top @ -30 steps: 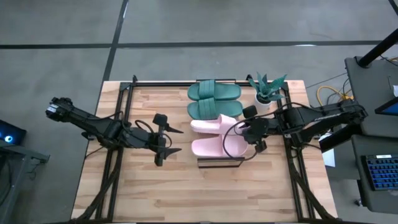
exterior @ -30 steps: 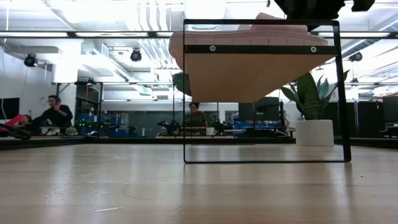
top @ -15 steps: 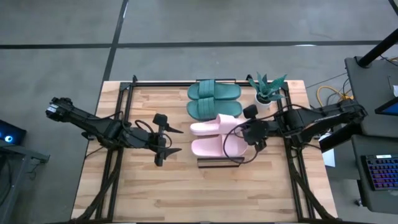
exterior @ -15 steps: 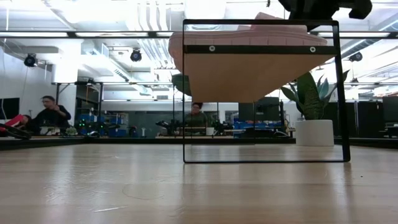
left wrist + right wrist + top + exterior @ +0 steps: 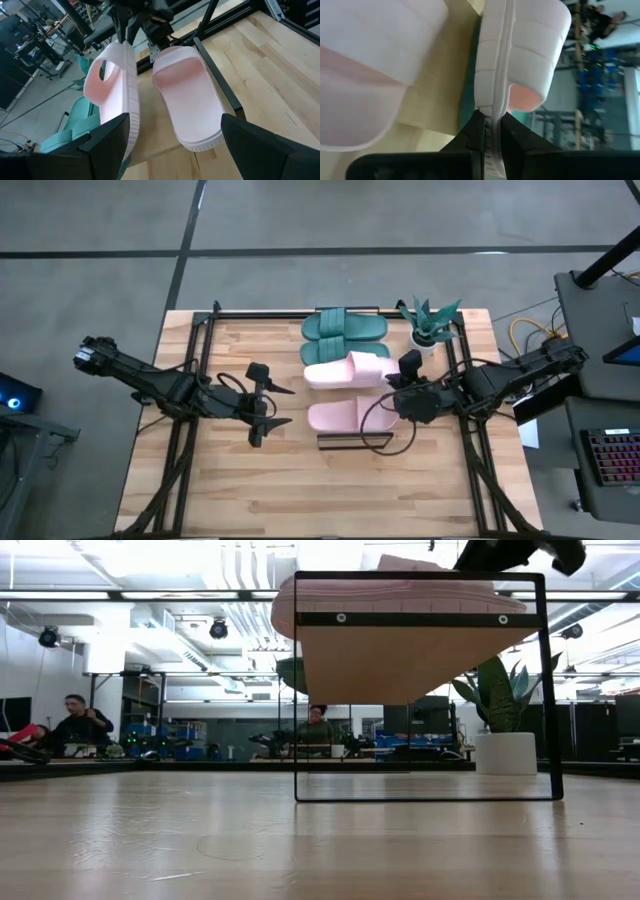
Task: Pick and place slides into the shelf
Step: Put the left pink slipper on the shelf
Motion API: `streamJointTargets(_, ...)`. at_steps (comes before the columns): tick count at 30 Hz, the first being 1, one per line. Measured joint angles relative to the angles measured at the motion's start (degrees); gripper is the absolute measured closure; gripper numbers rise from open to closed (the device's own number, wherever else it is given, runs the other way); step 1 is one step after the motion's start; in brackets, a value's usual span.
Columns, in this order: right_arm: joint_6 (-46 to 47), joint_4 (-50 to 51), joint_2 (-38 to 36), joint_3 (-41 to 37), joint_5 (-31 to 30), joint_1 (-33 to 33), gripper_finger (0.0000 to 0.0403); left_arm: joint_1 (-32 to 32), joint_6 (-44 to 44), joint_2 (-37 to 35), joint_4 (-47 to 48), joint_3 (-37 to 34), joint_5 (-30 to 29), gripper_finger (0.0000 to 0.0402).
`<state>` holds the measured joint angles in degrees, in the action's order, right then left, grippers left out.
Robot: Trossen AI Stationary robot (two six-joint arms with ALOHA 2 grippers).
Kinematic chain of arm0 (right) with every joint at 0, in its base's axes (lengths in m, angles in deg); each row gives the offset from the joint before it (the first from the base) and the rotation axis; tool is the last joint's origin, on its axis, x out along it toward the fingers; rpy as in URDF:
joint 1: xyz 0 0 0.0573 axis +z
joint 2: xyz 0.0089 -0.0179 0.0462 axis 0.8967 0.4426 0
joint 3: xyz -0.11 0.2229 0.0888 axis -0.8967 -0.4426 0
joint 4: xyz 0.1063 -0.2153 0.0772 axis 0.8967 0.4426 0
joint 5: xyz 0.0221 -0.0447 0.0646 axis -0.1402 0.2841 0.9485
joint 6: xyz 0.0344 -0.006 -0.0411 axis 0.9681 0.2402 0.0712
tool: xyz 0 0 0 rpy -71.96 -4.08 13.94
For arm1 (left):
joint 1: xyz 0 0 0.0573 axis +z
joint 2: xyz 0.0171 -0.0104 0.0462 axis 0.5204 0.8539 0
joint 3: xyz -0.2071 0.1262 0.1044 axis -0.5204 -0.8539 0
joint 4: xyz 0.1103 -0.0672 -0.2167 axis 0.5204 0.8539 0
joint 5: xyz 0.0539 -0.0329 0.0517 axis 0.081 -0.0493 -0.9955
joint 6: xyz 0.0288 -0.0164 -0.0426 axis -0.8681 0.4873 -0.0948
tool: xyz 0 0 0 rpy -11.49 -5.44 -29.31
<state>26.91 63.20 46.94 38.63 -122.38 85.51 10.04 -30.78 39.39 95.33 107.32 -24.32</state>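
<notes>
On the shelf (image 5: 340, 442) top lie two teal-green slides (image 5: 344, 326) side by side at the far end and a pink slide (image 5: 345, 416) flat near the front end. Between them a second pink slide (image 5: 345, 370) stands turned up on its side, with my right gripper (image 5: 396, 382) shut on its right end. My left gripper (image 5: 285, 405) hangs open left of the shelf, pointing at the pink pair and touching nothing. My right gripper pinches the sole's rim (image 5: 492, 102) between its two fingers, at the strap end of the pink slide. The fingers come from the table's right, slanting down, in line with the slide's length. The slide stands on its long edge, strap opening (image 5: 102, 70) sideways; whether it rests on the shelf I cannot tell.
A potted plant (image 5: 428, 330) stands at the far right, close to my right arm. The black arm frames (image 5: 190, 380) run along both sides of the table. Bare tabletop (image 5: 300, 490) lies in front of the shelf. People sit in the room beyond the table.
My right gripper has rolled and swung a little toward the table's far edge. The far pink slide, which lay flat, has tipped up onto its side and shifted toward the green slides. The near pink slide has stayed where it was.
</notes>
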Motion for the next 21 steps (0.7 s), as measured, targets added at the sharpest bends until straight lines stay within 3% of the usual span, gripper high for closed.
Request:
streamJointTargets(3, 0.0, -0.3, 0.2, -1.4, -2.7, 0.4, 0.0379, 0.0, 0.0, 0.0, 0.0, 0.0, 0.0, 0.0104)
streamJointTargets(21, 1.3, -1.0, 0.2, -5.5, -5.9, 6.8, 0.0379, 0.0, 0.0, 0.0, 0.0, 0.0, 0.0, 0.0104)
